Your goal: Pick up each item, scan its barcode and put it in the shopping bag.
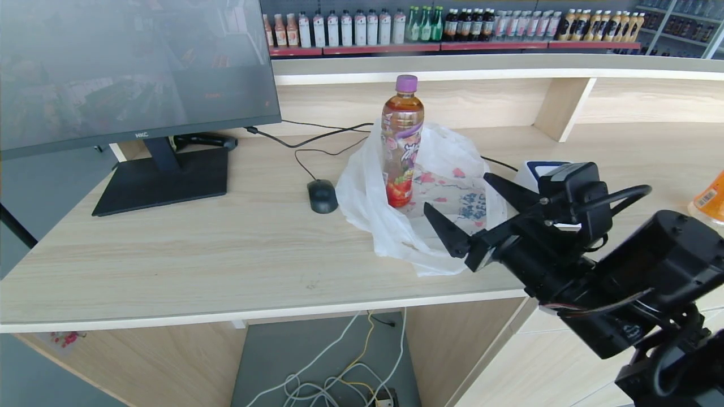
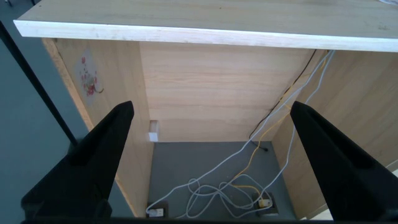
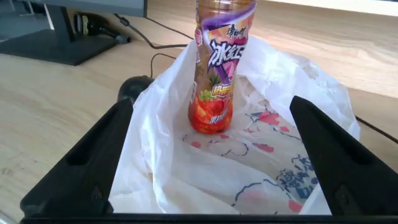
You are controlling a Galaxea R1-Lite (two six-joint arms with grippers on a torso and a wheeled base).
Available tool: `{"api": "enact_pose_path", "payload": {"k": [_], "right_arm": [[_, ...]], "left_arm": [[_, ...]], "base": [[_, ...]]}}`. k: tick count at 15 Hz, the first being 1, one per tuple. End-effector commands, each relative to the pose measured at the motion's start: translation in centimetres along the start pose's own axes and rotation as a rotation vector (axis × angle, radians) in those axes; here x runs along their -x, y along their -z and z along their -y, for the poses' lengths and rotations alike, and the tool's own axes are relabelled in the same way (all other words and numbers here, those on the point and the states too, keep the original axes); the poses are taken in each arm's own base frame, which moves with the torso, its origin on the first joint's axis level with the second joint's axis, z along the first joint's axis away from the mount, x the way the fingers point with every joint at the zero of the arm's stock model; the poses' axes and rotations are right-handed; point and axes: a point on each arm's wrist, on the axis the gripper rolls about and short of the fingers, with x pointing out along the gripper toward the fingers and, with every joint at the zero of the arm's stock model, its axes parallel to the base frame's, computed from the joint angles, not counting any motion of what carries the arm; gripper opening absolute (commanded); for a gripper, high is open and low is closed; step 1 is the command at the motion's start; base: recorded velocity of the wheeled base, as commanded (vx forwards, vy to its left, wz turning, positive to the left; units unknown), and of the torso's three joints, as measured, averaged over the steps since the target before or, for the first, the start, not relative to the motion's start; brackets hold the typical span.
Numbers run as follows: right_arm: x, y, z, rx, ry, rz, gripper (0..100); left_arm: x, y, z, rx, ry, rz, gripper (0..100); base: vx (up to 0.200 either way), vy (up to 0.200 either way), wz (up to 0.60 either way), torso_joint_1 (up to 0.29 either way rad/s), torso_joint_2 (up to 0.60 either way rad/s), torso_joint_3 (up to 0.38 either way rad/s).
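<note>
In the head view, a bottle (image 1: 403, 141) of reddish drink with a purple cap stands upright inside the open white shopping bag (image 1: 362, 198), which lies crumpled on the wooden surface (image 1: 226, 254). The right gripper (image 1: 456, 190) hangs just beside the bag's near right side, its fingers spread wide with nothing between them. A black mouse (image 1: 322, 196) sits just left of the bag, and a monitor (image 1: 130, 68) stands well to the left. An orange item (image 1: 710, 198) lies at the far right edge of the surface.

In the left wrist view, the left gripper (image 2: 211, 106) is spread apart and empty, held higher than the front edge of the surface (image 2: 186, 28), with loose cables (image 2: 217, 186) on the floor underneath.

In the right wrist view, the right gripper (image 3: 211, 102) frames the bottle (image 3: 217, 81) between its parted fingers without touching it. The bag (image 3: 298, 93) is bunched around the bottle's base, and the mouse (image 3: 134, 87) lies beside the bag.
</note>
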Motion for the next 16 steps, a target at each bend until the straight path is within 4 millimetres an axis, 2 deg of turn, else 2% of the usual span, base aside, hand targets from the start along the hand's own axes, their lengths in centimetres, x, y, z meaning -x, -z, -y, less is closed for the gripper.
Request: {"api": "enact_pose_path", "payload": {"k": [1, 4, 6, 9, 11, 14, 16], "right_arm": [[4.4, -3.2, 0.2, -0.018, -0.022, 0.063, 100], [7.7, -3.9, 0.7, -0.033, 0.037, 0.048, 100], [8.4, -3.5, 0.7, -0.074, 0.037, 0.024, 100], [7.8, -4.5, 0.9, -0.116, 0.046, 0.076, 100], [9.3, -3.9, 1.0, -0.125, 0.042, 0.038, 100], [9.6, -4.9, 1.2, -0.131, 0.049, 0.083, 100], [9.6, -4.7, 1.2, -0.13, 0.046, 0.076, 100]], "left_arm": [[0.0, 0.0, 0.0, -0.006, 0.002, 0.0, 100], [0.0, 0.0, 0.0, -0.008, 0.001, 0.0, 100], [0.0, 0.0, 0.0, -0.006, 0.001, 0.0, 100], [0.0, 0.0, 0.0, -0.005, 0.001, 0.0, 100], [0.0, 0.0, 0.0, -0.003, 0.001, 0.0, 100], [0.0, 0.0, 0.0, -0.003, 0.001, 0.0, 100], [0.0, 0.0, 0.0, -0.009, 0.001, 0.0, 100]], "base": [[0.0, 0.0, 0.0, 0.0, 0.0, 0.0], [0.0, 0.0, 0.0, 0.0, 0.0, 0.0], [0.0, 0.0, 0.0, 0.0, 0.0, 0.0], [0.0, 0.0, 0.0, 0.0, 0.0, 0.0], [0.0, 0.0, 0.0, 0.0, 0.0, 0.0], [-0.2, 0.0, 0.0, 0.001, -0.01, 0.001], [0.0, 0.0, 0.0, 0.0, 0.0, 0.0]]}}
